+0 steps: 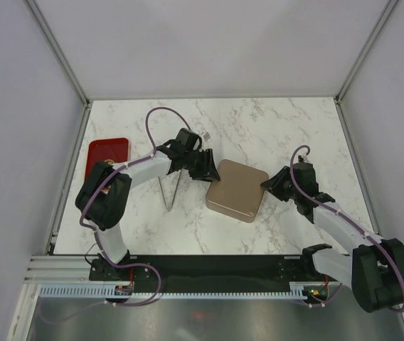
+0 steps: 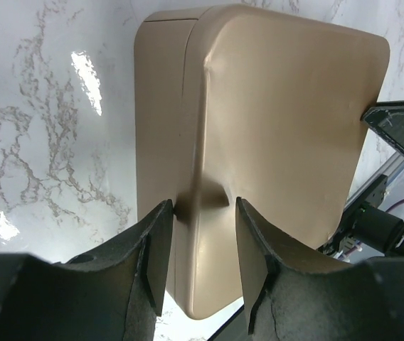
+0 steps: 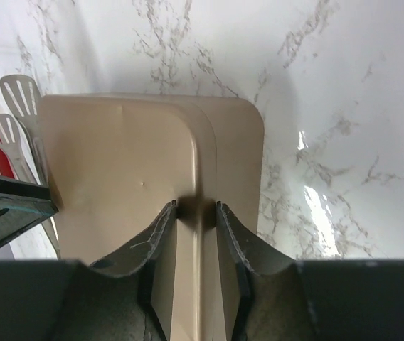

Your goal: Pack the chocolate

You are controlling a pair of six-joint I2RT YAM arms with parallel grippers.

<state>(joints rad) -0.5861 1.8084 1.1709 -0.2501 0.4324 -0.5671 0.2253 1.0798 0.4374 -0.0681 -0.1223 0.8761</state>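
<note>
**Top view.** Box [image 1: 237,190], tan, square, closed: centre of frame, on marble table [image 1: 259,128]. Left gripper [image 1: 206,170] at box's left edge, right gripper [image 1: 269,185] at its right edge; grip too small to judge from here. Red tray [image 1: 109,149] at left of frame, partly under left arm. Tongs [image 1: 170,190] just below that arm. Chocolate: none made out anywhere; perhaps on covered part of tray or inside shut box, cannot tell which.

**Left wrist.** Left gripper [image 2: 202,209] clenched on rim of lid [image 2: 287,121] at lower centre, one finger against side wall, other on top face. Small dent in lid between them. Dark tip of right gripper at right edge of frame, cut off.

**Right wrist.** Right gripper [image 3: 196,213] pinching lid's near rim at lower centre, tan edge filling the narrow gap. Tong blades at upper left, sliver of red tray at left edge, left gripper dark and cropped at lower left.

**Handling, as judged.** Chocolate probably light, small, brittle, easily scuffed or crushed, slippery once warm. Best taken across opposite sides with a gentle squeeze, or with tongs. Lid thin, yielding under pinch: hold at rim on both sides, lift level.

**Hidden.** Box interior; tray contents under arm.
</note>
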